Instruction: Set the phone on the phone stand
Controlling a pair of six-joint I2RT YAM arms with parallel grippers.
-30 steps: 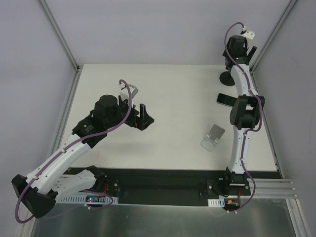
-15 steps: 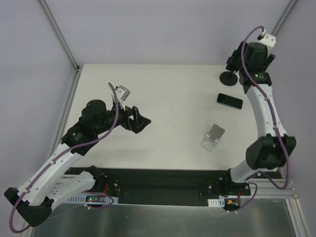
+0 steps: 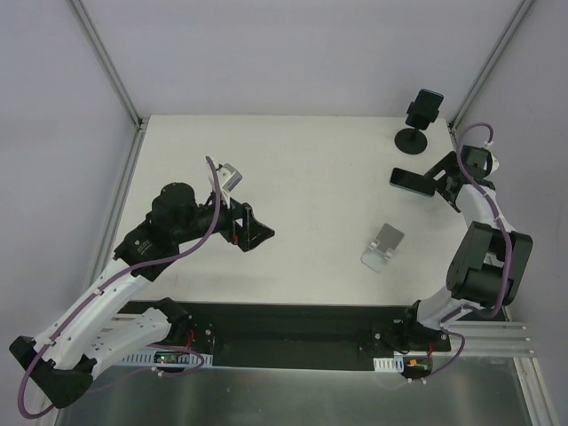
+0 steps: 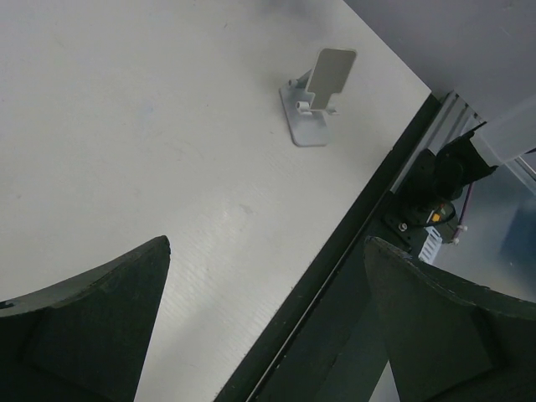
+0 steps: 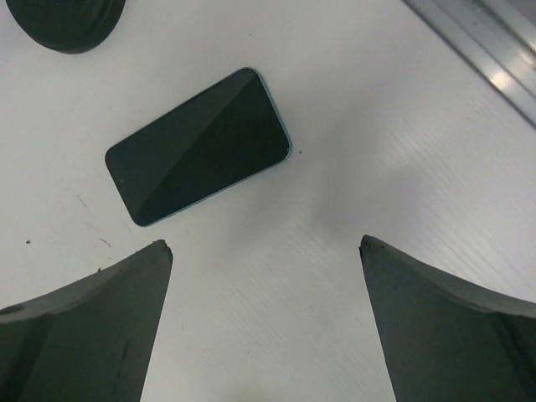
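Note:
The dark phone [image 3: 412, 180] lies flat on the white table at the right; in the right wrist view it [image 5: 198, 146] lies screen up just beyond my fingertips. My right gripper [image 3: 444, 179] [image 5: 264, 244] is open and empty, low over the table just right of the phone. The silver phone stand [image 3: 383, 246] stands empty at the front right, and shows in the left wrist view [image 4: 316, 96]. My left gripper [image 3: 253, 229] [image 4: 266, 243] is open and empty, held above the table's left middle, pointing toward the stand.
A black holder on a round base [image 3: 413, 139] [image 5: 67, 17] stands at the back right with a dark device [image 3: 423, 108] clamped on top. An aluminium rail [image 5: 494, 50] runs along the right edge. A black strip [image 4: 335, 276] borders the front edge.
My right arm has swung down from high at the back right corner to low beside the phone. My left gripper has shifted slightly.

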